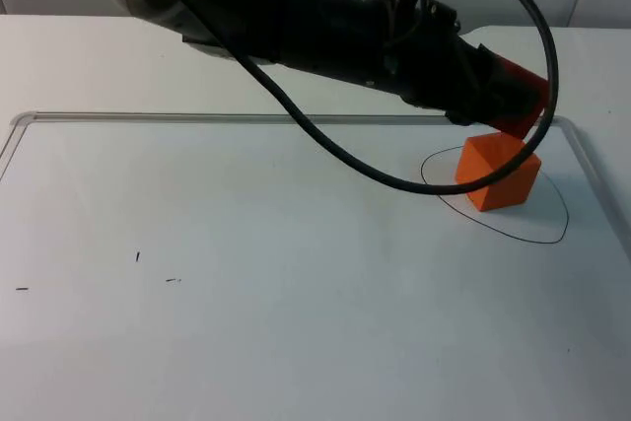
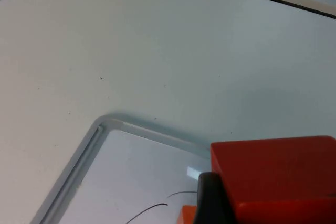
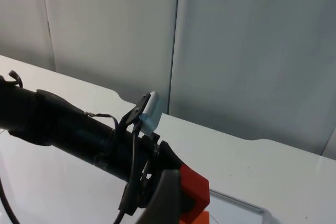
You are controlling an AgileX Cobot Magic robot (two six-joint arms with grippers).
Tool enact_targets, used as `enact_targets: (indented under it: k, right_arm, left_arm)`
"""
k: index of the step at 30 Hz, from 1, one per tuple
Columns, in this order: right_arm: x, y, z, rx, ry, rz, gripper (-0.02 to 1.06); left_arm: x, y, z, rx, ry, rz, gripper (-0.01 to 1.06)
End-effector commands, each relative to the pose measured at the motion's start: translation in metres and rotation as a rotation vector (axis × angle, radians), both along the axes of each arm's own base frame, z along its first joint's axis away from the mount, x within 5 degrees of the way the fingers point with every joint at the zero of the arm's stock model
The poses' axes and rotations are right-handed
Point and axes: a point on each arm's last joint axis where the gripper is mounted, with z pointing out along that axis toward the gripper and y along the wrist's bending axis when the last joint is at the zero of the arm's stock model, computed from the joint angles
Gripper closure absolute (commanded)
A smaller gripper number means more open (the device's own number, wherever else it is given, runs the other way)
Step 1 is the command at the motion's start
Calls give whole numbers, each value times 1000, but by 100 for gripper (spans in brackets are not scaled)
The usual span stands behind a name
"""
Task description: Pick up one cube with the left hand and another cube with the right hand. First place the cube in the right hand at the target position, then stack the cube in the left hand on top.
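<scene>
An orange cube sits inside a hand-drawn black outline on the whiteboard. My left arm reaches across the table, and my left gripper is shut on a red cube held just above and behind the orange one. In the left wrist view the red cube is close up, with a corner of the orange cube under it. My right gripper waits raised off to the side, facing the left arm and the red cube.
The whiteboard's pale frame runs across the back and down the right side, close to the cubes. A thick black cable loops over the board near the outline. The grey partition wall stands behind the table.
</scene>
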Motion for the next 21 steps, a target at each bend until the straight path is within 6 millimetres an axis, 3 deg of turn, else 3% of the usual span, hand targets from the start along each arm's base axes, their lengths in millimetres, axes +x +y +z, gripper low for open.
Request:
enact_targets:
  k: [1,12,21]
  right_arm:
    - [2,1,-3,5,-20,0,23]
    - [2,1,-2,7,-31,0,23]
    - [2,1,-2,9,-37,-1,23]
  left_arm:
    - [1,-8,-1,-27,-4,-17,105]
    - [6,-14,-17,-17,3,-15,105]
    - [7,-17,-16,-16,-13,-16,105]
